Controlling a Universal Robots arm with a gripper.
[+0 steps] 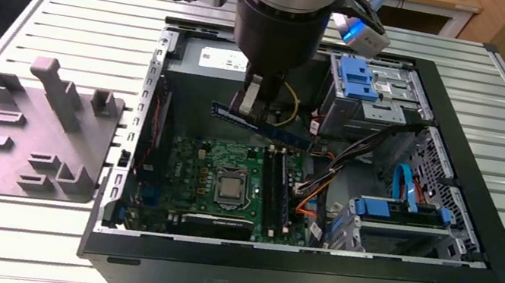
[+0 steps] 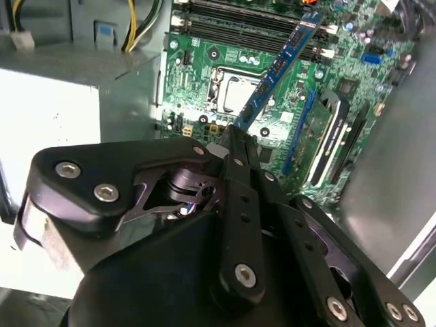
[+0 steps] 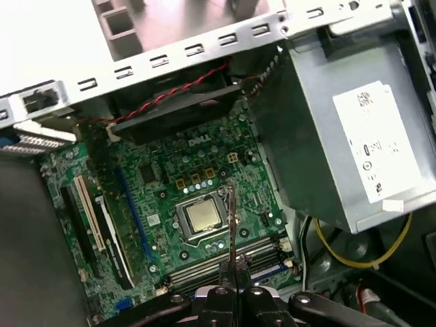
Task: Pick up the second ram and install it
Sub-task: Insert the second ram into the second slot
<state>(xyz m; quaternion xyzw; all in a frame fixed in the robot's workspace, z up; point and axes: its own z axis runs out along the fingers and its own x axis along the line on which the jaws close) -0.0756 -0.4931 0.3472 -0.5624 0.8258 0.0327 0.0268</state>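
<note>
Your gripper [image 1: 250,104] is shut tight on the second ram [image 1: 261,125]. In the second wrist view you can see the thin blue stick [image 2: 276,68] pinched between the black fingers [image 2: 235,170]. The stick hangs in the air inside the open computer case [image 1: 483,234]. It is above the green board [image 1: 216,174] and not touching it. It sits over the board's far edge, close to the grey power box [image 1: 207,61]. The long slots [image 1: 276,184] lie below it, along the board's edge on the exterior view's right. The grey tray [image 1: 29,127] rests on the table [image 1: 100,8], just beside the case.
</note>
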